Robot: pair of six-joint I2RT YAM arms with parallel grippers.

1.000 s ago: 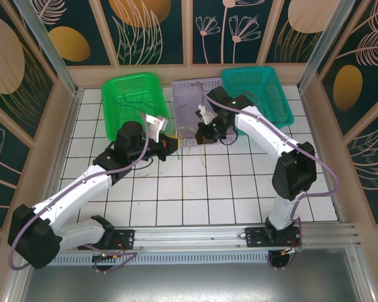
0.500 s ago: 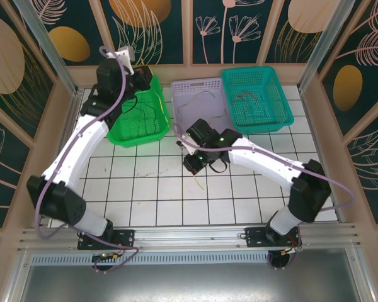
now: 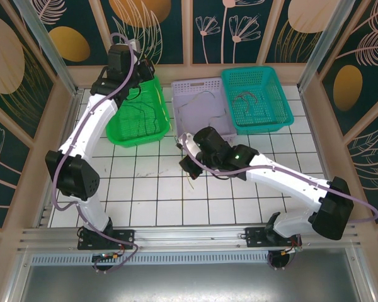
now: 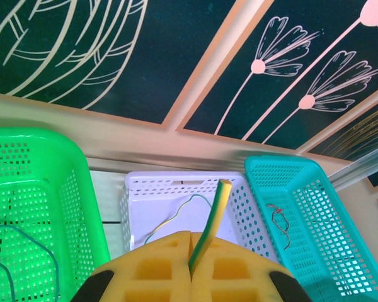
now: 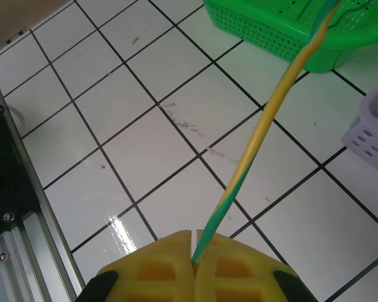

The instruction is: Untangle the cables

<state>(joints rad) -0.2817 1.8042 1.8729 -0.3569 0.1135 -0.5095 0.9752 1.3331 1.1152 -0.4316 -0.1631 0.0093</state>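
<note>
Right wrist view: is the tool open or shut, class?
Shut: the right tool has its jaws together, pinching a green-yellow cable.

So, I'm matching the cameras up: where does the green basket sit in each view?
Top external: green basket, upper left.
Left wrist: green basket, along the left edge.
Right wrist: green basket, top right corner.
Shared landmark: the lilac basket, right beside it.
</note>
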